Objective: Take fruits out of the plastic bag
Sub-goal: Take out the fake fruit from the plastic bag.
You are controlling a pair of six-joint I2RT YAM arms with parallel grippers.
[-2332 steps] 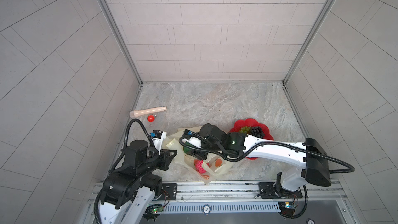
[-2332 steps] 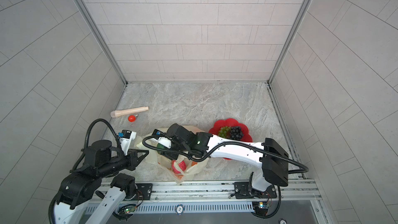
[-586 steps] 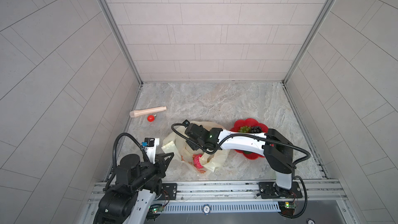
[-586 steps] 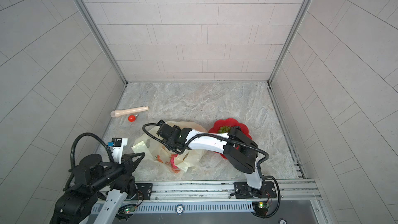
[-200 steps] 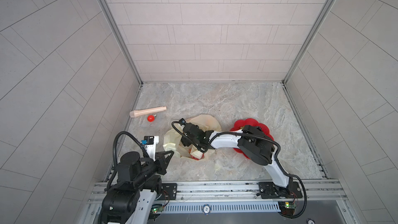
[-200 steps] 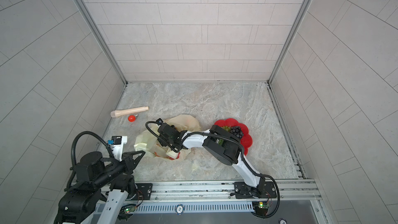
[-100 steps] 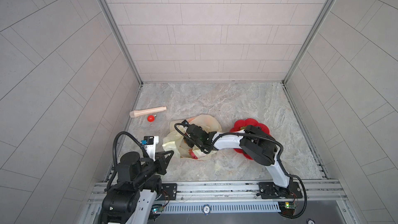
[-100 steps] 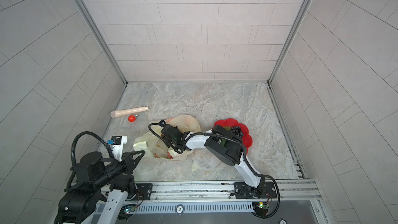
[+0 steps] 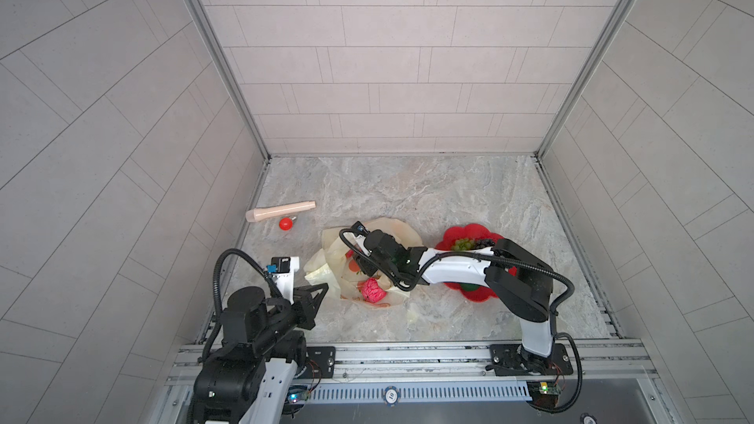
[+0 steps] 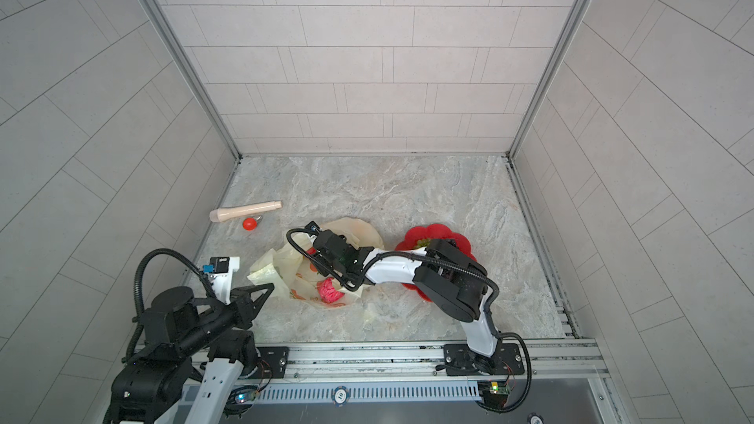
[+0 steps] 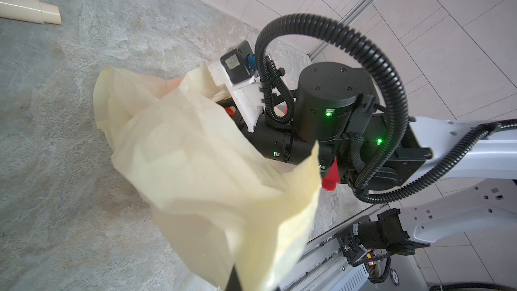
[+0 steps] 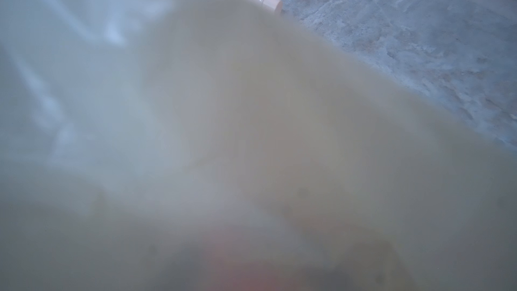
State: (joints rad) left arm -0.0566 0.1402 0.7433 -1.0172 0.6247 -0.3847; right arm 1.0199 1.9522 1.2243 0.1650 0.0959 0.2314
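Twin high overhead views over the whole tabletop (image 9: 449, 189); wrist cameras close up on the plastic bag (image 11: 195, 149).

Pale-yellow plastic bag (image 9: 391, 227), orange prints; pink fruit (image 9: 373, 290); red plate (image 9: 469, 231).

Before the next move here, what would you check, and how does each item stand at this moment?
1. Left gripper pinching the edge of the plastic bag: ok, it is shut on the edge.
2. Right gripper open or shut: cannot tell, it is buried in the bag's mouth.
3. Right wrist view usable: not ok, bag film fogs nearly all of it.
4. Bag emptied: not ok, the pink wrinkly fruit lies in it.
5. Red plate in place beside the bag: ok, the green grape bunch and dark purple grape bunch sit on it.
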